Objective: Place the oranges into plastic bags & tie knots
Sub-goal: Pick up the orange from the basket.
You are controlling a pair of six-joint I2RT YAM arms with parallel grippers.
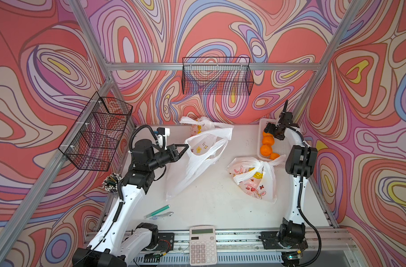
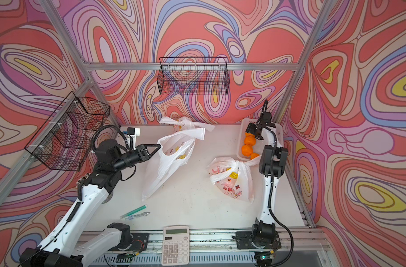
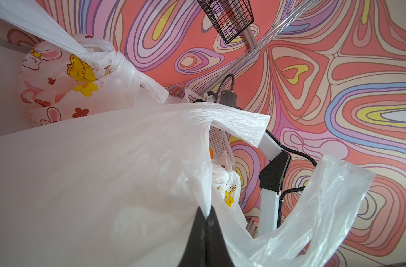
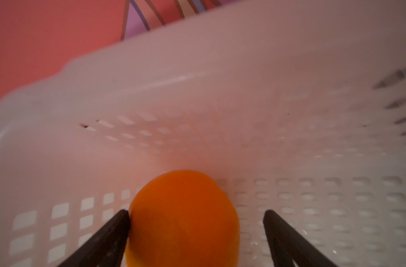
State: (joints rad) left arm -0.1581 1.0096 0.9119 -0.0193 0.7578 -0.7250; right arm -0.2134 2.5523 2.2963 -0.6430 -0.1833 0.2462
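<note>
My left gripper (image 1: pixel 186 146) (image 3: pixel 206 213) is shut on the rim of an open, untied plastic bag (image 1: pixel 195 168) (image 3: pixel 100 175) and holds its mouth up. Two more plastic bags are tied: one (image 1: pixel 255 182) at mid right with its knot (image 1: pixel 262 164), one (image 1: pixel 197 126) (image 3: pixel 65 76) at the back with its knot (image 1: pixel 206 120). Loose oranges (image 1: pixel 266 150) (image 2: pixel 247 149) lie in a white perforated basket (image 1: pixel 284 148) (image 4: pixel 220 92). My right gripper (image 1: pixel 273 132) (image 4: pixel 197 212) is down in that basket, open. An orange (image 4: pixel 183 222) sits between its fingers, touching one and apart from the other.
A calculator (image 1: pixel 202 245) lies at the front edge, with a green pen (image 1: pixel 158 210) and a metal compass (image 1: pixel 164 215) to its left. A cup of pens (image 1: pixel 111 182) stands behind my left arm. Black wire baskets hang on the left wall (image 1: pixel 95 131) and the back wall (image 1: pixel 217 76).
</note>
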